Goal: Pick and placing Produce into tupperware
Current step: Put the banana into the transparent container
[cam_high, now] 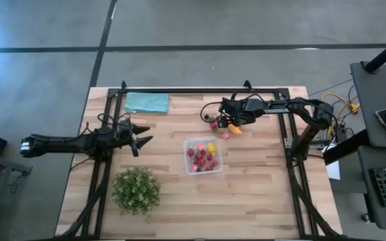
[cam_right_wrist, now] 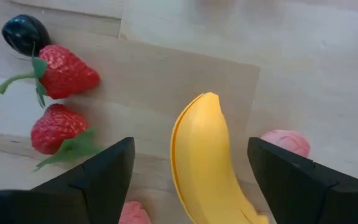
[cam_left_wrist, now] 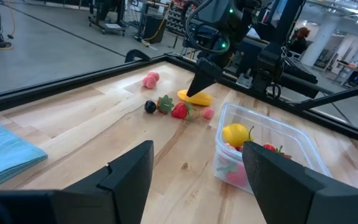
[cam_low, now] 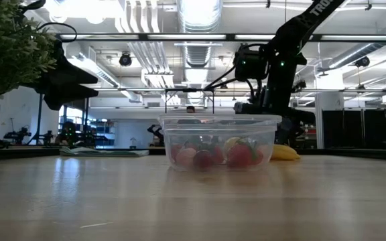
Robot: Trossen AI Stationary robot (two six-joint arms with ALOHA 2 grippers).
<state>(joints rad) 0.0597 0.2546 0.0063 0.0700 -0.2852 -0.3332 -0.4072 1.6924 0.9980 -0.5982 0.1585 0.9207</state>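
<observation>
1 yellow banana lies on the wood table directly under the right gripper, between its spread fingers, not pinched. Just beyond the fingers: 2 red strawberries, a dark berry and pink pieces. The clear tupperware sits near that gripper, toward the table's middle, holding red and pink fruits plus a yellow lemon. Left gripper hovers well apart, fingers spread, empty, between a teal cloth and a green plant.
</observation>
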